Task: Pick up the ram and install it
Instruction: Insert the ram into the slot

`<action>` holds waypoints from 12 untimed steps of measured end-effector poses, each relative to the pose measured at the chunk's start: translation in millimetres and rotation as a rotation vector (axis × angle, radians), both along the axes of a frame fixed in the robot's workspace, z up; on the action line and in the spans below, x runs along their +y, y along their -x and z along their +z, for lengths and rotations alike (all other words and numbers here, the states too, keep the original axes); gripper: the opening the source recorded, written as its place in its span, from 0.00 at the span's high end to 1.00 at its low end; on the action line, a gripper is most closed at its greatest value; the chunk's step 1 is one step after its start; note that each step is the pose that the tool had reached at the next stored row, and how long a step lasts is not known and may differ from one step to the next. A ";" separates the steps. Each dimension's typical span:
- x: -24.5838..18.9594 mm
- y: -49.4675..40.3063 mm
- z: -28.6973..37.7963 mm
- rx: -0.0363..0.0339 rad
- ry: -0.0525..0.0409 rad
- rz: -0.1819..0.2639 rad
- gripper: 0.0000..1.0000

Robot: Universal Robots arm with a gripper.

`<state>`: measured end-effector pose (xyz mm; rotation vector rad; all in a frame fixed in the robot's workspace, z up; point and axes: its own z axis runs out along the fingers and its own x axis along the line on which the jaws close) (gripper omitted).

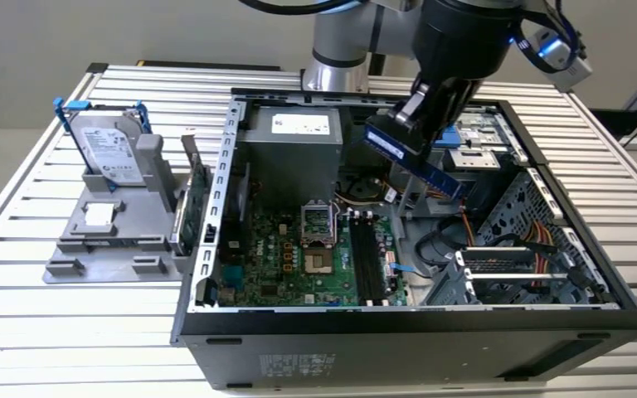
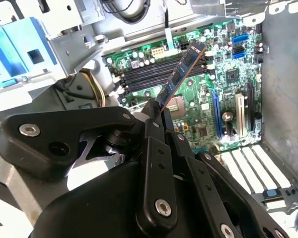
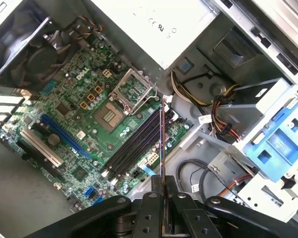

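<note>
**Exterior view.** The gripper (image 1: 410,116) is hanging over the open computer case (image 1: 407,319). Its fingers are drawn in tight on the middle of the single ram (image 1: 418,163). The stick is slanting down toward the exterior view's right, in the air above the motherboard (image 1: 285,265) and apart from it. One hard drive (image 1: 109,145) is standing in a grey rack (image 1: 109,236) on the table (image 1: 20,323), at the exterior view's left of the case.

**Second wrist view.** The ram (image 2: 181,74) is projecting from between the closed fingers of the gripper (image 2: 154,116). It is crossing in front of four black memory slots (image 2: 144,78).

**First wrist view.** The ram (image 3: 162,144) is showing edge-on as a thin line, with the gripper (image 3: 162,184) pinching its middle. The slots (image 3: 134,146) are lying beyond it, beside one processor socket (image 3: 109,116).
</note>
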<state>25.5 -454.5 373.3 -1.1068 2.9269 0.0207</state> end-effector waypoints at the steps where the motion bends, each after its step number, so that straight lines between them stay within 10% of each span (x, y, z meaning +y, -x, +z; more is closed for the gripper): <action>1: 0.0 0.0 0.0 0.0000 0.0000 -0.009 1.00; 12: -0.1 0.0 -0.3 0.0000 0.0001 -0.100 1.00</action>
